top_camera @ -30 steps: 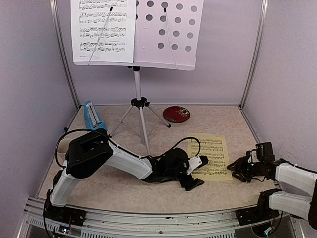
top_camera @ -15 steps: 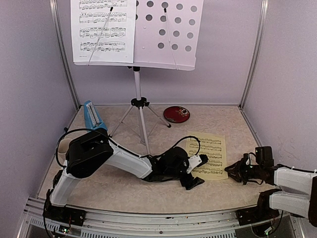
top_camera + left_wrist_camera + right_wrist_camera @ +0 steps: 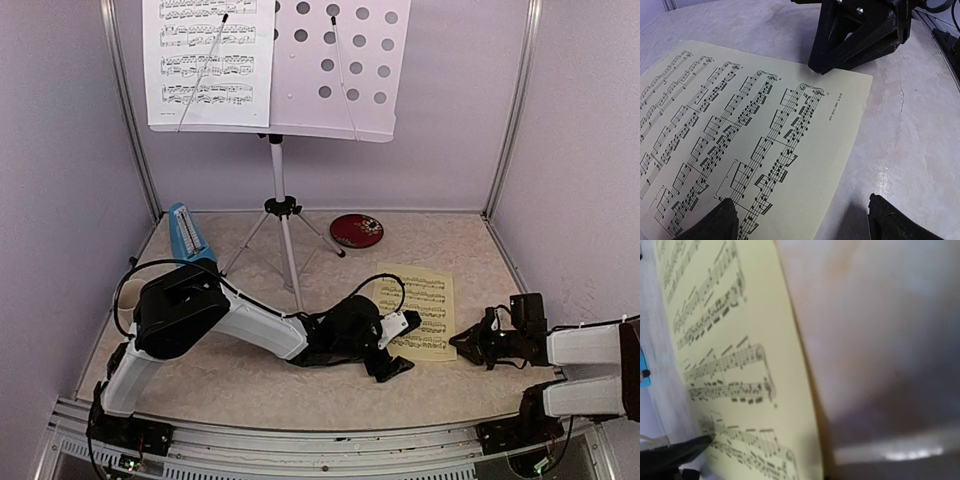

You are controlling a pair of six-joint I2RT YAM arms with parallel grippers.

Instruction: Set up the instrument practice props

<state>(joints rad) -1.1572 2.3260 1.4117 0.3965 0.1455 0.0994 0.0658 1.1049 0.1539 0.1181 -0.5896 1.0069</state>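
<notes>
Yellow paper is what both arms attend to: the yellow music sheet [image 3: 420,315] lies flat on the table [image 3: 250,385], in front of the music stand [image 3: 340,70] and off to its right. The white music sheet [image 3: 208,60] sits on the stand's left half, so the bare perforated right half is likely where this page belongs. The left gripper [image 3: 402,348] rests low at the sheet's edge nearer the stand's foot, jaws spread wide across the sheet's front edge, probably to steady the page. The right gripper [image 3: 462,345] meets the edge farther from the stand with jaws drawn narrow; whether paper is pinched I cannot tell. The blue metronome [image 3: 188,235] stands left of the stand's foot.
</notes>
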